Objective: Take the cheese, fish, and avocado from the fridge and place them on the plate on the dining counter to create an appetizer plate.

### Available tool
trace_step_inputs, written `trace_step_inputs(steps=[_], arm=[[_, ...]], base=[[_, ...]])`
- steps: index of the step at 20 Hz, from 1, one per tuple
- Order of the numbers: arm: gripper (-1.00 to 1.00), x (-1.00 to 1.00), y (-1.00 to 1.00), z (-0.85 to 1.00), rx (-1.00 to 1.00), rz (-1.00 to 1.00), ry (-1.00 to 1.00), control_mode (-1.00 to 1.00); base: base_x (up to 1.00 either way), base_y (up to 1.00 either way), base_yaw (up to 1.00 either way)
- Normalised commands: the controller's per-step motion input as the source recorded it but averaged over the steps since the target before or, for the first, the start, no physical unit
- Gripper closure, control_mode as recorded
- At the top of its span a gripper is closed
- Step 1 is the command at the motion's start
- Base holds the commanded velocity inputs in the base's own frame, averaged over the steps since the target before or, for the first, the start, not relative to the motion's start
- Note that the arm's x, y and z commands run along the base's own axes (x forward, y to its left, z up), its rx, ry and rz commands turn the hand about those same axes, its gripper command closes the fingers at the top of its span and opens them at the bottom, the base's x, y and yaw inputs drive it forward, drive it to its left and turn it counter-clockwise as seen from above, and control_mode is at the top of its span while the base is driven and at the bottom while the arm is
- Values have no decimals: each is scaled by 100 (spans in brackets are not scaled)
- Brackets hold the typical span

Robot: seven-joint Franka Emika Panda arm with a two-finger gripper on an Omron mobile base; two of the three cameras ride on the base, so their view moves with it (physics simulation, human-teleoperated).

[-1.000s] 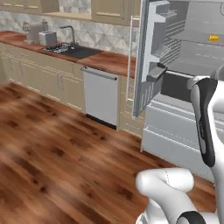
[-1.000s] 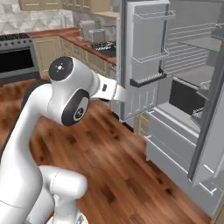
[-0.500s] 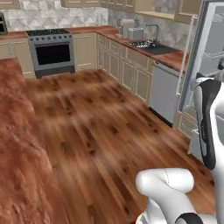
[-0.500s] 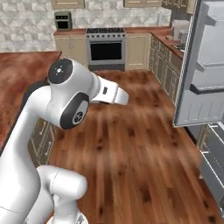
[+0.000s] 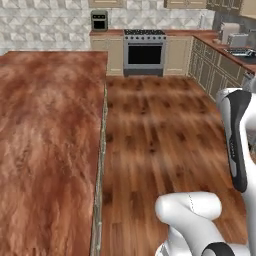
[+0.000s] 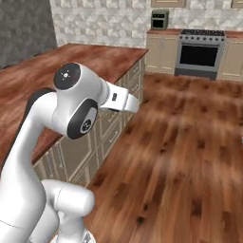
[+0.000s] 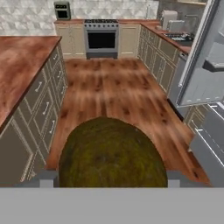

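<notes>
Gripped in my hand (image 7: 113, 183) is the avocado (image 7: 113, 153), a dark olive-brown ball that bulges up between the two fingers; the jaws stand wide around it, with a finger (image 7: 48, 179) showing at each flank of the fruit in the hand view. Past the avocado I see the brown wooden floor (image 7: 118, 94) running away toward a steel oven (image 7: 101, 40) set in beige cabinets, with a small dark appliance (image 7: 62, 10) on the top beside it. On the right of that view the fridge (image 7: 203, 70) stands with its light-grey door swung open, and lower grey drawer fronts show below it. On the left sits the dining counter (image 7: 19, 61), its reddish wood-grain worktop above beige drawer fronts with thin handles. From the left base view the worktop (image 5: 47, 140) spreads across the left half of the picture, the floor (image 5: 160, 135) lies beside it, and the white arm (image 5: 237, 145) rises at the right edge. From the right base view the arm (image 6: 71, 109) bends up at the lower left with the island (image 6: 80, 61) just behind it, and the oven (image 6: 199, 56) stands far across the floor.
</notes>
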Motion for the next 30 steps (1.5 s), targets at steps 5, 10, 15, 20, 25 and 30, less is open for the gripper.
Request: trace_step_inputs(steps=[5,10,15,20,25,30], arm=[[100,0,0,0,0,0,0,100],[100,0,0,0,0,0,0,100],[100,0,0,0,0,0,0,100],[100,0,0,0,0,0,0,100],[100,0,0,0,0,0,0,100],[100,0,0,0,0,0,0,100]], base=[[-100,31,45],[-100,67,41],[-100,91,39],[-68,100,31],[5,100,5],[52,100,0]])
